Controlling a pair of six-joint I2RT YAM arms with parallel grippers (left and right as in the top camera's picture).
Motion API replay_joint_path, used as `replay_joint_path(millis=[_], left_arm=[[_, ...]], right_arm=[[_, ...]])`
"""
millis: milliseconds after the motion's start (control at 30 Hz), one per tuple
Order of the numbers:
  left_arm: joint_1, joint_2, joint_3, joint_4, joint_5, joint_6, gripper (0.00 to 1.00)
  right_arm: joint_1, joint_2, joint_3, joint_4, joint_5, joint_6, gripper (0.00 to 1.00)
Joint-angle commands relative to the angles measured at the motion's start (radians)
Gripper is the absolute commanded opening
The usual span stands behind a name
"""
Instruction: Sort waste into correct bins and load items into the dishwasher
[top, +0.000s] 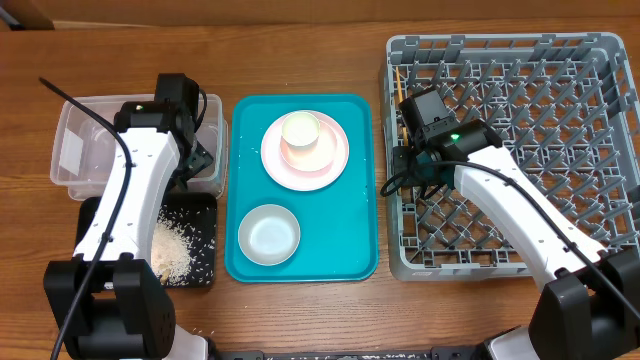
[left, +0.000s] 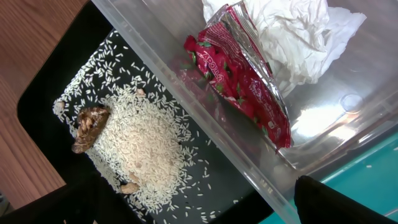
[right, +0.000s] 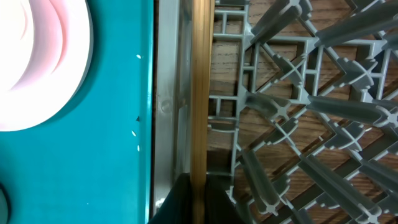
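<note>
My left gripper is open and empty, over the edge where the clear tub meets the black tray. The red wrapper and white napkin lie in the tub. Rice with brown scraps lies on the black tray. My right gripper is shut on a thin wooden stick along the left wall of the grey rack. The pink plate carries a cream cup.
The teal tray lies between both arms and holds the plate stack and a white bowl. A few rice grains lie on the teal tray and on the table near the black tray. The wooden table shows through the rack's grid.
</note>
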Motion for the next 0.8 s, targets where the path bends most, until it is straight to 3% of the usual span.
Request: replay_joint_path(millis=[0,100,533,633,767], left_arm=[[0.004,0.009,0.014,0.001,-0.020,-0.006,1.00],[0.004,0.009,0.014,0.001,-0.020,-0.006,1.00],[0.004,0.009,0.014,0.001,-0.020,-0.006,1.00],[0.004,0.009,0.014,0.001,-0.020,-0.006,1.00],[0.004,0.009,0.014,0.001,-0.020,-0.006,1.00]], right_arm=[[-0.001,-0.023,-0.005,0.002,0.018,0.049,0.06],[-0.001,-0.023,-0.005,0.003,0.026,0.055,0.10],[-0.001,-0.023,-0.005,0.002,0.027,0.054,0.11],[-0.001,-0.023,-0.005,0.002,0.027,0.054,0.20],[-0.001,-0.023,-0.005,0.002,0.027,0.054,0.21]])
